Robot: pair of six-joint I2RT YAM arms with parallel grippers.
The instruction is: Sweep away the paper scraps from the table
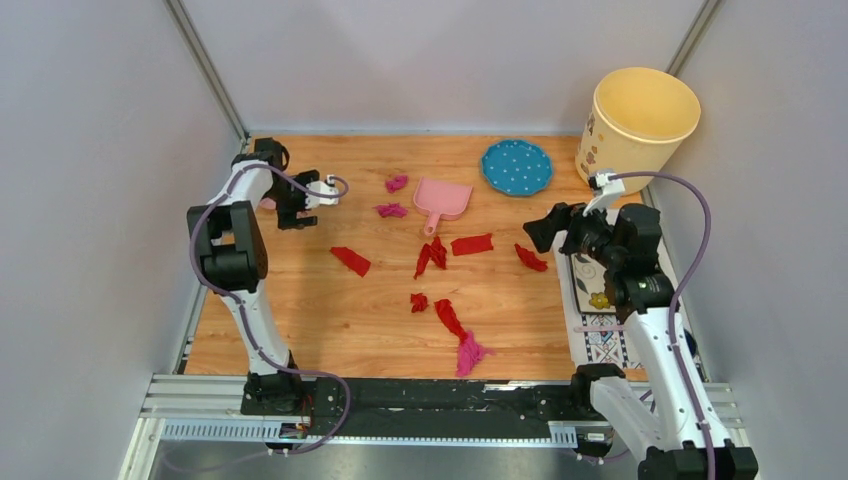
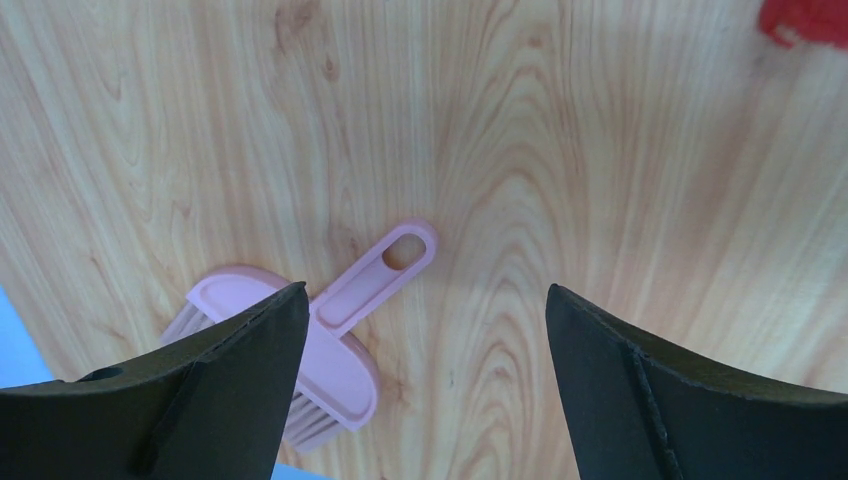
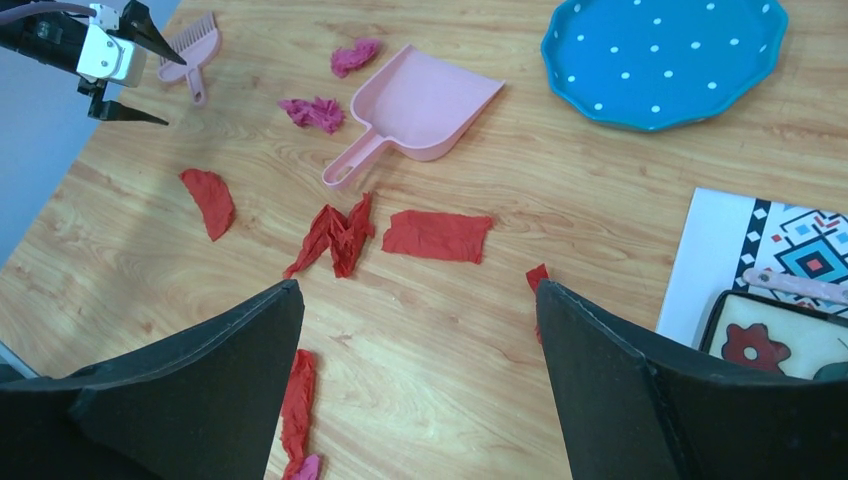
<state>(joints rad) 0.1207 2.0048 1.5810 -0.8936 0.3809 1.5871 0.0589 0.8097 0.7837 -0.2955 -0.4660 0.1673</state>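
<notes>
Paper scraps (image 1: 471,244) lie scattered across the middle of the table (image 1: 330,310), some by its near edge. Left gripper (image 2: 425,300) and right gripper (image 3: 418,295) gape wide, empty. By the far left corner the brush (image 2: 380,275) lies off-centre, partly under one finger; closing there would likely shove it aside.

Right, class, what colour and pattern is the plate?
The plate is blue with white dots; right wrist view.
</notes>
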